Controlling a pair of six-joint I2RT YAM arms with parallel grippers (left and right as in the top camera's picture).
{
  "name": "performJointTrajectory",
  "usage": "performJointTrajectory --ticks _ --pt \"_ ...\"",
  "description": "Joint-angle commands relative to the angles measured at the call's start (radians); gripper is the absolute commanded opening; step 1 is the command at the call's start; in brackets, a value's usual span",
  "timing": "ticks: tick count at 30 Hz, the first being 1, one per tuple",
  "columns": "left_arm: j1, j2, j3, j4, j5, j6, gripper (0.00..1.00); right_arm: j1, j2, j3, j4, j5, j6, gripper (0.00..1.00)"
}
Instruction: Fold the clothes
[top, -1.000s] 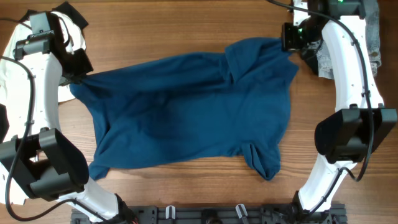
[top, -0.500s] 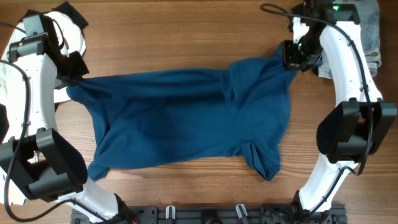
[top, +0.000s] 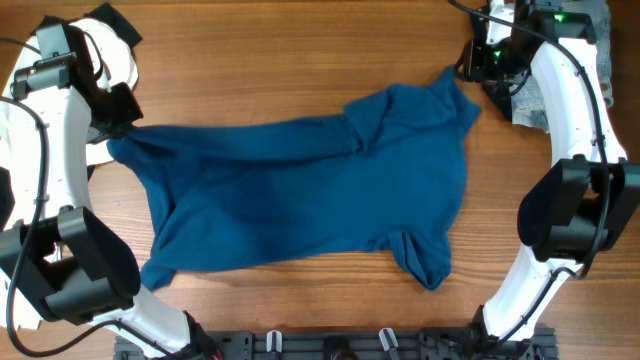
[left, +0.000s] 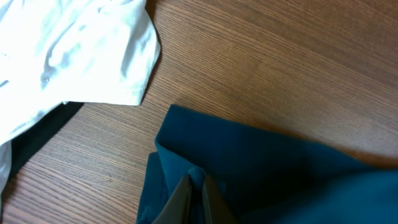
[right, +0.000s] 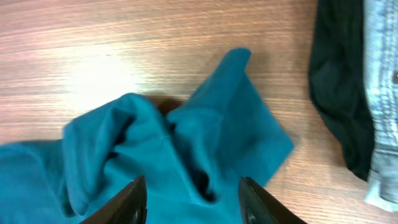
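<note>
While L gripper (left: 196, 186) pinches blue shirt (top: 300, 190) corner, R gripper (right: 191, 190) hangs wide over far end.

The bottom edge cuts off the left claw (left: 194, 190), and the left edge the white garment (left: 68, 56).

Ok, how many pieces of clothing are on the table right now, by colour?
Blue: 1, the blue shirt spread mid-table.
White: 1, the white garment on the left side.
Black: 2, a black cloth under the white one and a black garment on the right side.
Grey denim: 1, the denim piece beside that.
Total: 5
</note>
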Motion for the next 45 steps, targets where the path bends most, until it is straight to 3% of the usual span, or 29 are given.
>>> performJointTrajectory --ticks 1,5,14,29,38,45 --pt "0.008 -0.018 -0.005 0.003 0.005 -0.01 0.04 0.024 0.012 0.048 -0.004 -0.064 -0.032 0.5" --pt "0.008 -0.018 -0.005 0.005 0.005 -0.01 0.04 0.085 0.013 0.047 0.034 -0.137 -0.054 0.53" --pt "0.008 -0.018 -0.005 0.01 0.005 -0.01 0.04 0.34 0.126 0.047 0.169 0.069 -0.013 0.63" --pt "0.008 -0.018 -0.005 0.023 0.005 -0.01 0.04 0.433 0.334 0.043 0.136 0.127 -0.018 0.62" --pt "0.008 -0.018 -0.005 0.025 0.005 -0.01 0.04 0.446 0.401 0.043 0.198 0.232 0.033 0.52" --pt "0.008 -0.018 -0.005 0.024 0.005 -0.01 0.04 0.445 0.403 0.048 0.282 0.253 0.087 0.34"
